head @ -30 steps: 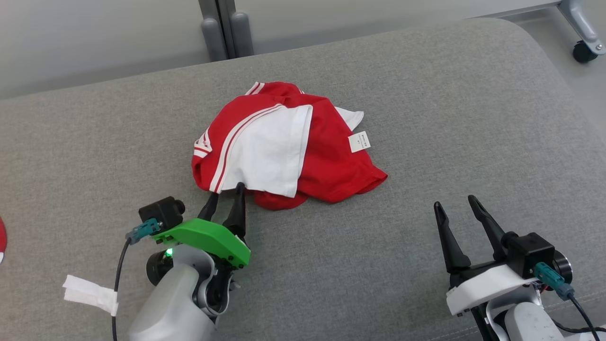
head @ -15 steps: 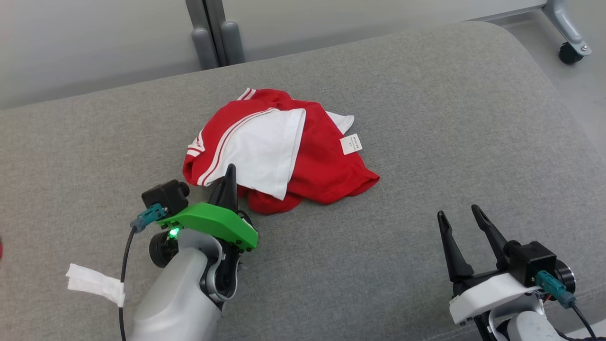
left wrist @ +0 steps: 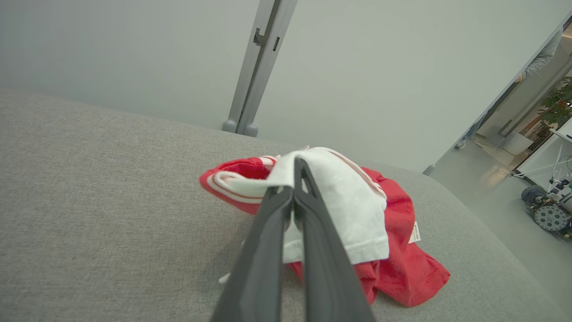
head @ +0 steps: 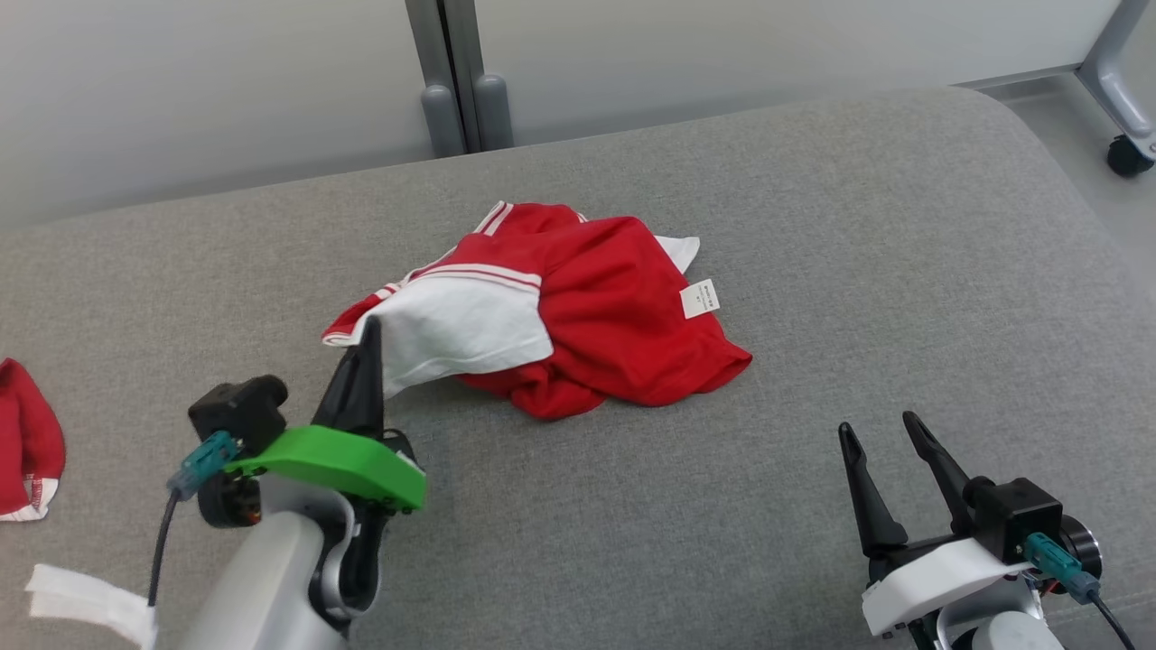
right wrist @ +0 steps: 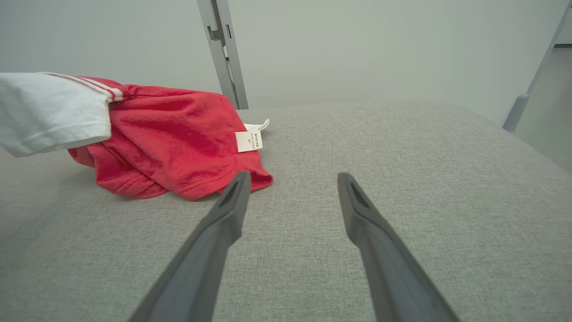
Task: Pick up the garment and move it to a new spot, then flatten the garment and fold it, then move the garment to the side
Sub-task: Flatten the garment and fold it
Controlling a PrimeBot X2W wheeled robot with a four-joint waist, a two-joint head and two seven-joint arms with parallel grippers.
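The garment [head: 596, 316] is a crumpled red and white shirt with striped trim and a white label, lying mid-cushion; it also appears in the left wrist view [left wrist: 393, 250] and the right wrist view [right wrist: 170, 134]. My left gripper [head: 368, 329] is shut on the garment's white near-left edge, which is raised off the cushion; the left wrist view shows both fingers pressed together on the white cloth [left wrist: 298, 167]. At the lower right my right gripper [head: 880, 429] stands open and holds nothing, well clear of the garment, its fingers [right wrist: 232, 201] spread over bare cushion.
The grey cushion [head: 903, 271] rounds off at the right, with floor and a caster wheel [head: 1129, 155] beyond. Another red and white cloth [head: 27, 442] lies at the far left. A grey post [head: 456, 81] stands against the wall behind. White tape [head: 86, 605] wraps my left cable.
My left gripper closed on the garment's white edge and lifted it up and to the left, stretching the cloth. The camera also shifted. My right gripper stayed open and still.
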